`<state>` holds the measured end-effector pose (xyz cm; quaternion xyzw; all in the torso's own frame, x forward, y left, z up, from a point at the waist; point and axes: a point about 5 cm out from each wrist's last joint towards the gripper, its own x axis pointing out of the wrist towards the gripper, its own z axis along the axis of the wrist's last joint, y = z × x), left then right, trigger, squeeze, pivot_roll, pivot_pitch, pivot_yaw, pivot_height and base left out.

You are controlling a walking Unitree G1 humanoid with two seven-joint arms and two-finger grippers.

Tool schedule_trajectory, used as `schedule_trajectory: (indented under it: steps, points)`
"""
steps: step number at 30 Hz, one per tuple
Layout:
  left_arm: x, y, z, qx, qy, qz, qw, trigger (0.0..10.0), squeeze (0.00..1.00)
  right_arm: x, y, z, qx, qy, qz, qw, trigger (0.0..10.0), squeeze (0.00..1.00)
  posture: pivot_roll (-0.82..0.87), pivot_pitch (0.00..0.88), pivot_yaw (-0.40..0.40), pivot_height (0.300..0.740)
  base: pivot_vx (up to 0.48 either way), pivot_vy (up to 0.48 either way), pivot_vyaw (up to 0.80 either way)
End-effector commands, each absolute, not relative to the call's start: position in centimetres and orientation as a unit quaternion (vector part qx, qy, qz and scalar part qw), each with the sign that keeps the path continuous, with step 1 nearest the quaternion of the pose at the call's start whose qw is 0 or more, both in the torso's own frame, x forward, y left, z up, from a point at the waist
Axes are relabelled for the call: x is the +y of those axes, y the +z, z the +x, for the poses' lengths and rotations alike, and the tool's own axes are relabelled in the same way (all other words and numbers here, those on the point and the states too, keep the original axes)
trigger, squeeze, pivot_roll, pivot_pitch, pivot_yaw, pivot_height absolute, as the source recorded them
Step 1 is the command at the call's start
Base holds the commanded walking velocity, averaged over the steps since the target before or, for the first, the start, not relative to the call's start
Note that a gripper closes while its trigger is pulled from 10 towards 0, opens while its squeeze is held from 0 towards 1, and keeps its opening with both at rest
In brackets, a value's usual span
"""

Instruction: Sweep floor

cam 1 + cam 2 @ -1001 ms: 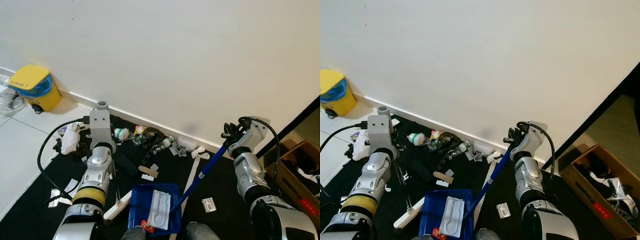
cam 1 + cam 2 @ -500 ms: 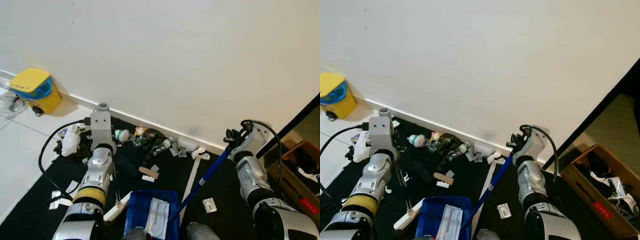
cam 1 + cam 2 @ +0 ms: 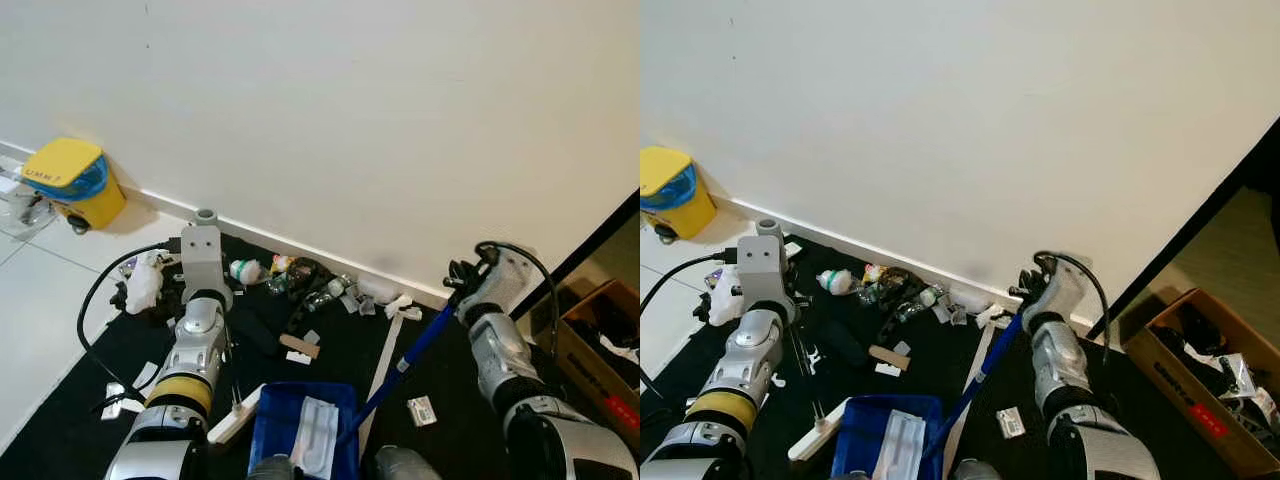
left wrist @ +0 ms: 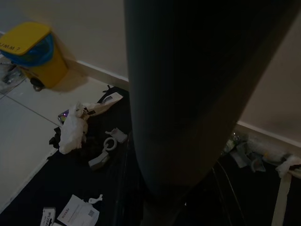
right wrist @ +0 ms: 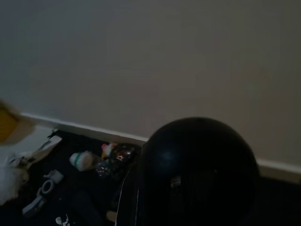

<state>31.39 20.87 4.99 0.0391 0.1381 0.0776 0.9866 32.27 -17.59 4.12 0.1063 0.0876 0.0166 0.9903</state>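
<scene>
Main risk, in my judgement: the blue dustpan handle (image 3: 405, 359) runs steeply from my right gripper (image 3: 462, 283) down to the blue dustpan (image 3: 300, 432) at the lower edge of the head views. A hard push could tip the pan or throw out the white tray-like piece (image 3: 313, 436) already lying in it. The pan sits near the white strip (image 3: 385, 355) on the black mat (image 3: 330, 345), which could snag the broom head.

Second risk: most of the litter (image 3: 300, 282) lies against the baseboard (image 3: 320, 256), well apart from the pan. A long stroke could scatter it toward the yellow bin (image 3: 70, 180) or off the mat onto the white tile.

Right gripper: clenched around the top of the dustpan handle, near the wall. Finger spacing is hidden by the wrist housing.

Left gripper (image 3: 203, 222): raised above the mat, apparently gripping a thin upright rod (image 3: 232, 355) that ends in a white bar (image 3: 235, 411) beside the pan. I cannot tell how its fingers stand.
</scene>
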Motion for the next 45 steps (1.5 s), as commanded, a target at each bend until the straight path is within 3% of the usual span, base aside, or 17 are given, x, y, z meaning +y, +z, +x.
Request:
schedule_trajectory:
  steps: [1,34,45]
  points:
    - [21.1,4.4,31.1,0.155,0.077,0.044,0.984,10.0,0.00,-17.1,3.2,31.8,0.113,0.037,0.105,0.987,10.0,0.00,0.05,0.030,-0.038,0.740,0.000,0.000,0.00]
    - [20.8,3.2,30.0,0.167,0.074,0.043,0.982,10.0,0.00,-17.5,1.3,29.7,0.128,0.031,0.160,0.978,10.0,0.00,0.05,0.045,-0.028,0.740,0.000,0.000,0.00]
    - [20.8,4.0,30.9,0.158,0.063,0.055,0.984,10.0,0.00,-18.6,1.6,29.7,0.117,0.006,0.113,0.987,10.0,0.00,0.04,0.047,-0.018,0.740,0.000,0.000,0.00]
